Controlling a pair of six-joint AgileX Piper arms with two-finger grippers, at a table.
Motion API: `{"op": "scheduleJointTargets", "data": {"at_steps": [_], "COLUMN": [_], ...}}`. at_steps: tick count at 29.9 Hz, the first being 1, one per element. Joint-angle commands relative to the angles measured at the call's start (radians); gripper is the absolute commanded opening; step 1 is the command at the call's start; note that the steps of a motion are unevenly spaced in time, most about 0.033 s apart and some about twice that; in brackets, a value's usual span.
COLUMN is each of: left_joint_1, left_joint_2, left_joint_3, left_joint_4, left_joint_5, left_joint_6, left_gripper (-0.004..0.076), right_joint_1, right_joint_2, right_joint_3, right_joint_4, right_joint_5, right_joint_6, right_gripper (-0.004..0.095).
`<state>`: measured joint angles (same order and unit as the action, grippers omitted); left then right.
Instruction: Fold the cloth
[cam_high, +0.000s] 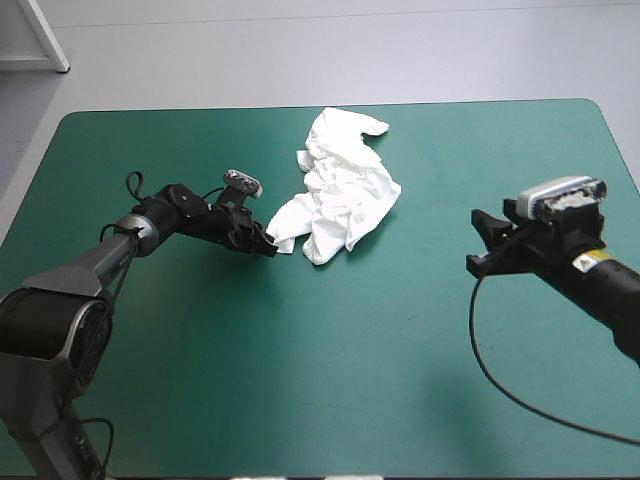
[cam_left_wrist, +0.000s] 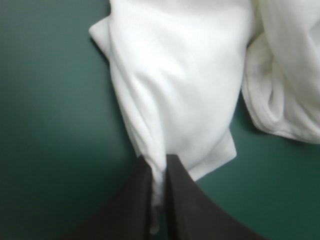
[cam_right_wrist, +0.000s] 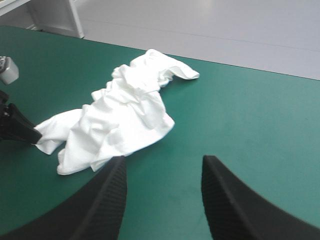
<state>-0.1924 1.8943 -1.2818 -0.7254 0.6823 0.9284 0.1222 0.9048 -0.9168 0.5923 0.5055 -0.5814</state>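
Observation:
The white T-shirt (cam_high: 340, 190) lies as a crumpled heap on the teal-green cover, stretching from mid-table toward the far edge. My left gripper (cam_high: 272, 246) is low at the heap's near-left corner, its black fingers all but shut with a fold of white cloth (cam_left_wrist: 170, 100) pinched between them. The left gripper (cam_left_wrist: 159, 172) holds that corner right at its tips. My right gripper (cam_high: 485, 240) hovers to the right of the heap, apart from it, fingers open. In the right wrist view the T-shirt (cam_right_wrist: 120, 120) lies ahead of the open right gripper (cam_right_wrist: 164, 170), and the left gripper (cam_right_wrist: 20, 131) touches its left corner.
Bare teal-green cover (cam_high: 330, 380) spreads across the near half of the table and to the right of the heap. The table's far edge (cam_high: 330, 104) runs just behind the T-shirt's top end.

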Motion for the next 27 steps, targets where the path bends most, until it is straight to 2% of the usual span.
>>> {"op": "scheduleJointTargets", "data": {"at_steps": [1, 6, 9, 12, 15, 21, 27], "left_joint_1": [-0.002, -0.002, -0.002, -0.002, -0.002, -0.002, -0.002], "left_joint_2": [-0.062, -0.075, -0.077, -0.077, -0.077, -0.077, -0.077], "left_joint_3": [-0.034, -0.047, -0.049, -0.049, -0.049, -0.049, -0.049], "left_joint_4": [0.020, 0.049, 0.049, 0.049, 0.049, 0.049, 0.049], "left_joint_5": [0.019, 0.029, 0.029, 0.027, 0.025, 0.025, 0.014], "left_joint_6": [-0.044, -0.074, -0.074, -0.074, -0.074, -0.074, -0.074], "left_gripper": [0.0019, 0.0019, 0.0019, 0.0019, 0.0019, 0.0019, 0.0019], "right_joint_1": [0.016, 0.045, 0.054, 0.053, 0.055, 0.059, 0.059], "right_joint_2": [0.151, 0.420, 0.572, 0.711, 0.836, 1.055, 1.191], "right_joint_3": [-0.100, -0.227, -0.322, -0.427, -0.543, -0.768, -0.918], "right_joint_4": [0.130, 0.168, 0.186, 0.189, 0.210, 0.196, 0.160], "right_joint_5": [-0.044, -0.020, -0.013, 0.046, 0.114, 0.158, 0.245], "right_joint_6": [-0.110, -0.194, -0.236, -0.238, -0.238, -0.213, -0.162], "right_gripper": [0.0459, 0.0477, 0.0568, 0.0641, 0.0640, 0.0635, 0.0623]}}
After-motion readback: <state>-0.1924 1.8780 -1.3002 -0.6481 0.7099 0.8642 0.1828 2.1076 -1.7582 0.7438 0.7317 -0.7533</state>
